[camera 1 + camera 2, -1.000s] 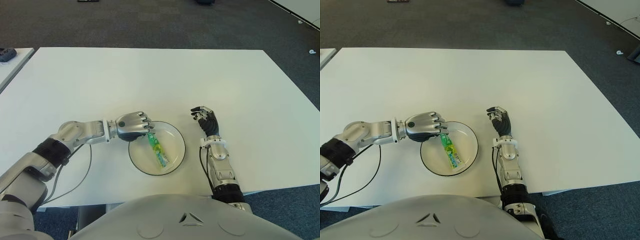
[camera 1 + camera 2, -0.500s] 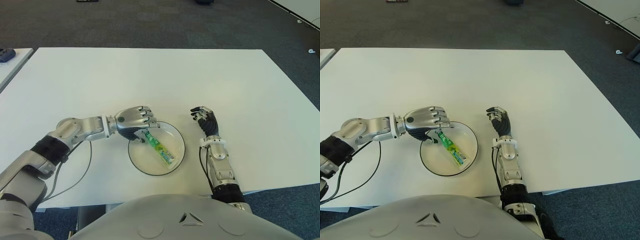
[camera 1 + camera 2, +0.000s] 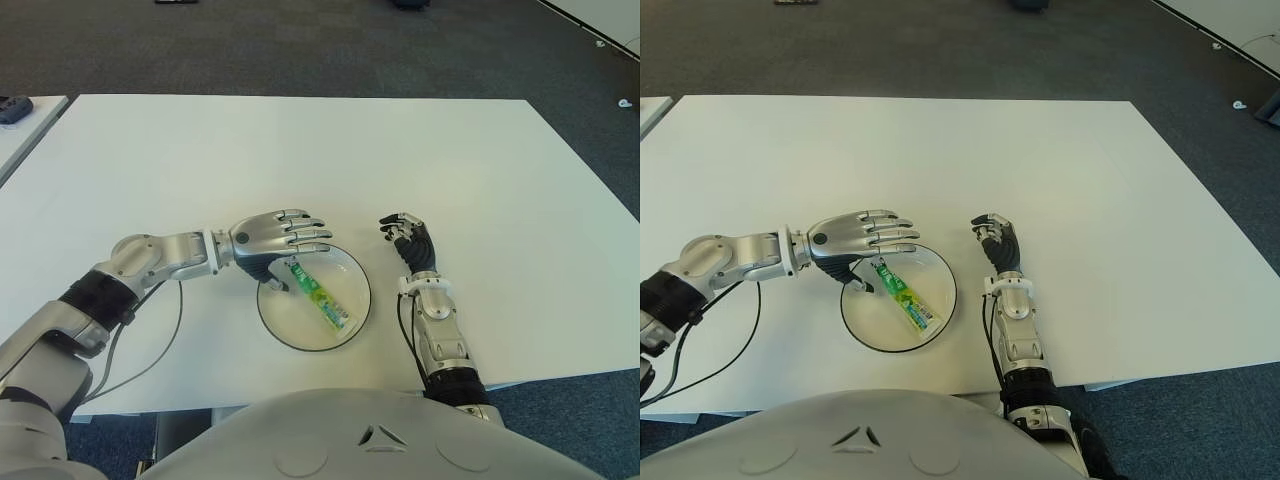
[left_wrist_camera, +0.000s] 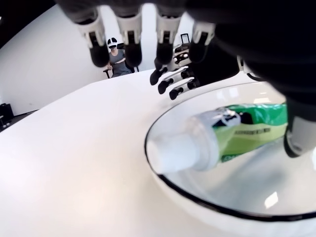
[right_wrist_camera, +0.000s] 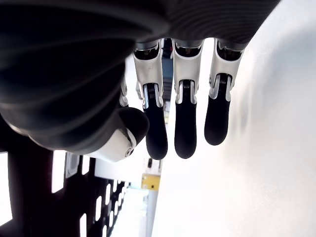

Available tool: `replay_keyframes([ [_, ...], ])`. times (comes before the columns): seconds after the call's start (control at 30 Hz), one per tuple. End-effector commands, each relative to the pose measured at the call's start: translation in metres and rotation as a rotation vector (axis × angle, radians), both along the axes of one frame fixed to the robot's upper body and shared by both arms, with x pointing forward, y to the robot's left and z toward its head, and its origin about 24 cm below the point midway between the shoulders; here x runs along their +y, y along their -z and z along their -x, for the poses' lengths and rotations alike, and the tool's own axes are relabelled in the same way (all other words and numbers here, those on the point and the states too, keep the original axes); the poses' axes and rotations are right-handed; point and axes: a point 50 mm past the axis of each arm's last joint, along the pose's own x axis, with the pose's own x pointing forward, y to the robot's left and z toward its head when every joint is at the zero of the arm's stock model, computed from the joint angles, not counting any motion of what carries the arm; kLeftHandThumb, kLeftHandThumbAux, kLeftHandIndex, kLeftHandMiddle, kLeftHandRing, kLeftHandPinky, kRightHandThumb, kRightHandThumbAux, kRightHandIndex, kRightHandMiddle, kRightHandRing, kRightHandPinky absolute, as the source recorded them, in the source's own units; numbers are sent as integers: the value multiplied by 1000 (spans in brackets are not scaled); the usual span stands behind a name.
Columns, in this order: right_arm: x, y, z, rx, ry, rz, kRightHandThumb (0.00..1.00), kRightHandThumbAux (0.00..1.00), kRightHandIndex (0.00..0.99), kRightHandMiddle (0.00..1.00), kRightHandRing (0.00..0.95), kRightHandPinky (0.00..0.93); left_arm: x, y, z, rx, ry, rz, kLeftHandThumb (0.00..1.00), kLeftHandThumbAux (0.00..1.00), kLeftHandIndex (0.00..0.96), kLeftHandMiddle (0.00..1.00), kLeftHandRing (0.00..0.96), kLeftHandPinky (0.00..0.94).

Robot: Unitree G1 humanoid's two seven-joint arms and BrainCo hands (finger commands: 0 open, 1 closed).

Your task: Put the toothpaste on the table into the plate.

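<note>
White desk [image 3: 300, 150] carries the plate [image 3: 356, 318]. Left robot hand [image 3: 285, 238] hovers over the plate's left rim, fingers spread, holding nothing (release looks done). Toothpaste [image 3: 318, 296] lies slanted inside the plate, cap away from that hand. Right robot hand [image 3: 408, 238], right of plate, fingers loosely curled, empty, idle.
</note>
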Motion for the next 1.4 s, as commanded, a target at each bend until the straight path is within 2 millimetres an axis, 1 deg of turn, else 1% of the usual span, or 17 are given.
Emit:
replay_keyframes([
  [0.03,-1,2,-1,8,4,-8,708,732,419,417,401,417,2,-3,-3,-4,-8,3,121,420,0,0,0,0],
  [0.43,-1,2,-1,2,2,-6,709,732,420,416,401,417,1,-9,-13,36,-75,71,137,418,0,0,0,0],
  [0.5,-1,2,-2,1,0,-7,709,732,420,418,404,422,3,-10,-19,50,-135,122,131,422,0,0,0,4],
  [0.53,-1,2,-2,1,-2,-7,709,732,420,418,405,423,7,-10,-26,62,-185,159,129,422,0,0,0,6],
  [0.67,-1,2,-2,1,-3,-8,709,732,419,419,408,425,14,-11,-37,90,-274,235,98,468,0,0,0,57],
  [0.73,-1,2,-3,2,-2,-8,709,732,419,419,408,424,18,-14,-46,111,-390,338,91,489,0,0,12,96],
  [0.8,-2,3,-3,3,-1,-9,709,732,418,418,408,422,21,-16,-51,130,-494,432,79,525,0,12,40,139],
  [0.9,-2,3,-3,3,2,-12,709,732,418,417,407,421,24,-17,-55,157,-619,584,61,609,20,74,101,201],
  [0.93,-2,3,-3,3,4,-12,709,732,418,417,407,421,25,-18,-57,172,-671,658,60,652,51,109,135,228],
  [1.0,-2,3,-3,3,5,-12,709,732,418,417,408,423,27,-19,-60,193,-726,732,88,764,130,194,213,283],
  [1.1,-2,3,-3,4,9,-10,709,732,418,417,408,423,35,-21,-65,228,-822,855,102,829,186,244,256,308],
  [1.13,-2,3,-3,4,10,-9,709,732,418,416,407,422,37,-20,-66,251,-854,900,111,866,249,272,277,319],
  [1.17,-2,3,-3,4,10,-9,709,732,418,416,407,421,38,-20,-66,267,-872,925,319,815,310,297,296,328],
  [1.2,-2,3,-3,3,11,-8,709,732,418,415,407,421,41,-19,-66,300,-896,965,394,797,332,307,303,331],
  [1.23,-2,2,-3,2,11,-7,709,733,418,415,406,420,42,-19,-66,322,-910,988,503,770,365,335,321,336],
  [1.3,-2,2,-3,1,11,-5,709,733,418,413,404,417,48,-17,-64,366,-934,1032,620,741,401,380,351,345],
  [1.4,-2,1,-4,-1,11,-3,709,733,418,412,402,415,54,-12,-58,395,-960,1071,675,728,419,431,394,373],
])
